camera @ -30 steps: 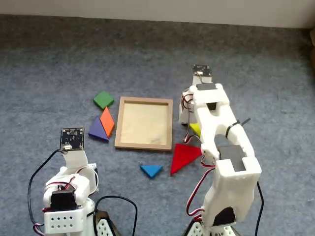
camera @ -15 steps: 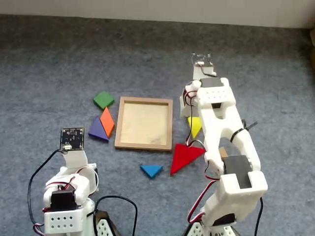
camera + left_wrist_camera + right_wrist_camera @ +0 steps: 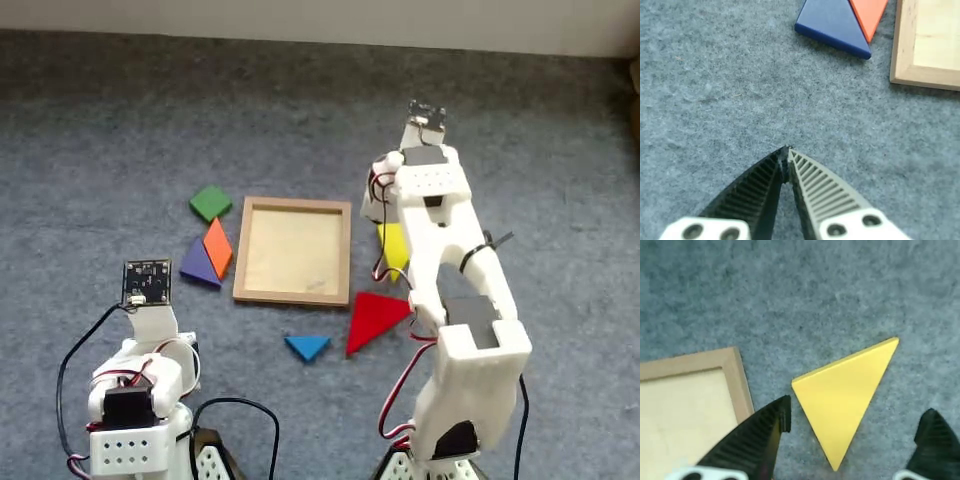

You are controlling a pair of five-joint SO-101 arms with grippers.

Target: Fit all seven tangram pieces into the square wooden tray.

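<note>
Right gripper (image 3: 857,416) farther forward over triangle (image 3: 845,385)

A grey-blue carpet (image 3: 120,130) with a short, fuzzy pile covers the worktop from edge to edge in the high view. Seen close in the 2 wrist views, its fibres are mottled, with lighter and darker flecks mixed. Along the far side runs 1 pale, off-white strip (image 3: 300,15); whether it is wall or skirting is unclear. The carpet is darker just beneath that strip and brighter toward the middle. A small brownish patch (image 3: 636,110) sits at the right edge, too little showing to name. Light is soft and even, shadows faint.
</note>
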